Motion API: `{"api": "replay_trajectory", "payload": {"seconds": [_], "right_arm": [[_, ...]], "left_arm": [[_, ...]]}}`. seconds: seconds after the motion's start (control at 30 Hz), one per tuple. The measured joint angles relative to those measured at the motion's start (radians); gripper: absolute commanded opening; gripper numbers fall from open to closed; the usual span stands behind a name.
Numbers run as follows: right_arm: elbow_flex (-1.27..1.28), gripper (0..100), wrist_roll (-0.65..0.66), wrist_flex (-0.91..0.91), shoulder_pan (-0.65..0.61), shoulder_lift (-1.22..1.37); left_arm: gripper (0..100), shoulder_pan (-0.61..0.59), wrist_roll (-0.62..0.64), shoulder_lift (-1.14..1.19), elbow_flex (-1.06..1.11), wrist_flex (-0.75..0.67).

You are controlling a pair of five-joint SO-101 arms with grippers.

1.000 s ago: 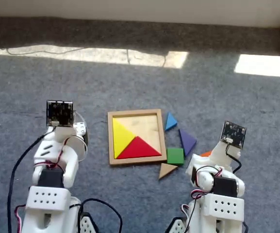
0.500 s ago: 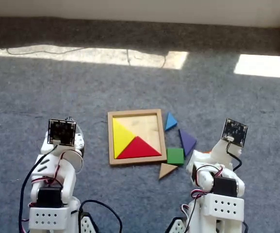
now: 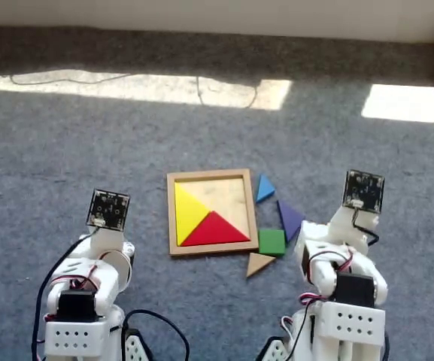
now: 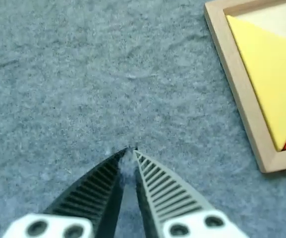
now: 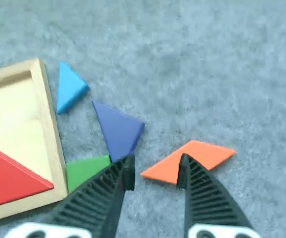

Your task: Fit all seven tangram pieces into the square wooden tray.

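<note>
The square wooden tray [image 3: 170,214] lies on the carpet and holds a yellow triangle [image 3: 189,210] and a red triangle [image 3: 215,229]. Right of the tray lie a blue triangle [image 3: 264,188], a purple triangle [image 3: 289,218], a green square [image 3: 271,241] and a tan triangle [image 3: 259,263]. My right gripper [image 5: 156,171] is open just above the orange parallelogram [image 5: 190,159], beside the purple triangle [image 5: 117,130] and green square [image 5: 85,171]. My left gripper [image 4: 131,150] is shut and empty over bare carpet, left of the tray rim [image 4: 237,84].
Grey carpet surrounds the tray. Both arm bases [image 3: 70,323] [image 3: 348,323] stand at the near edge. A thin cable [image 3: 198,89] lies in the sunlit strip at the far side.
The left arm has pulled back toward its base, away from the tray's left side. The right arm has shifted slightly and now covers the orange piece in the high view.
</note>
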Motion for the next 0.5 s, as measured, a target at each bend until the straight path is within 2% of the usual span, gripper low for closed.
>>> {"api": "replay_trajectory", "payload": {"seconds": [0.27, 0.5], "right_arm": [[-0.445, 14.8, -0.032, 0.187, -0.163, 0.331], [-0.694, 28.9, -0.175, 0.195, -0.269, 0.687]], "left_arm": [[1, 0.0, 0.0, 0.0, 0.0, 0.014], [1, 0.0, 0.0, 0.0, 0.0, 0.014]]}}
